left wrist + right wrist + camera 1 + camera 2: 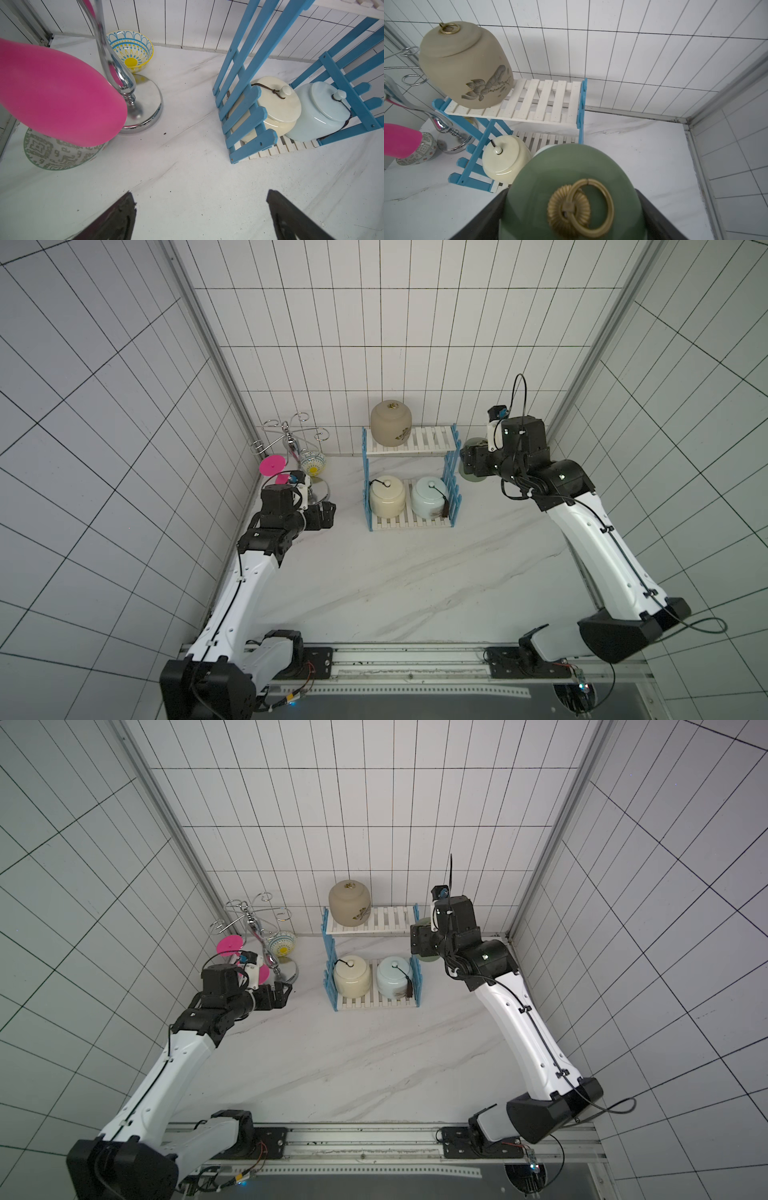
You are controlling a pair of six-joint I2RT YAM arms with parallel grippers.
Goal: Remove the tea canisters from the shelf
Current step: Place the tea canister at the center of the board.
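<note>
Shelf (428, 440) stands at the far edge of the desk (415, 593), roughly mid-width, back against the tiled wall. Three canisters on it:
- tan canister (391, 422), gold ring knob, on the left end of the upper tier; rest of that tier is bare slats
- cream canister (387, 497) on the left of the lower tier, dark cord on its knob
- pale blue canister (430, 497) on the right of the lower tier, just beside the cream one, tassel hanging down its side

Green canister (542, 176) is off the shelf, just outside its right blue frame, toward the desk's far right corner. Right gripper (571, 192) is clamped on it: in the right wrist view one black finger lies against each flank and the gold ring knob lies flat on the lid. Its base is lifted clear of the desk; the arm covers most of it in both top views.

Left gripper (199, 191) is released, fingers spread wide with only bare desk between them. It hovers near the left edge of the desk, well apart from the shelf.

Far left corner: chrome stand (291, 439) with curly hooks, pink goblet (272, 466) beside it, blue-and-yellow cup (313, 464) by the stand's base, green-patterned cup (58, 153) under the goblet in the left wrist view
</note>
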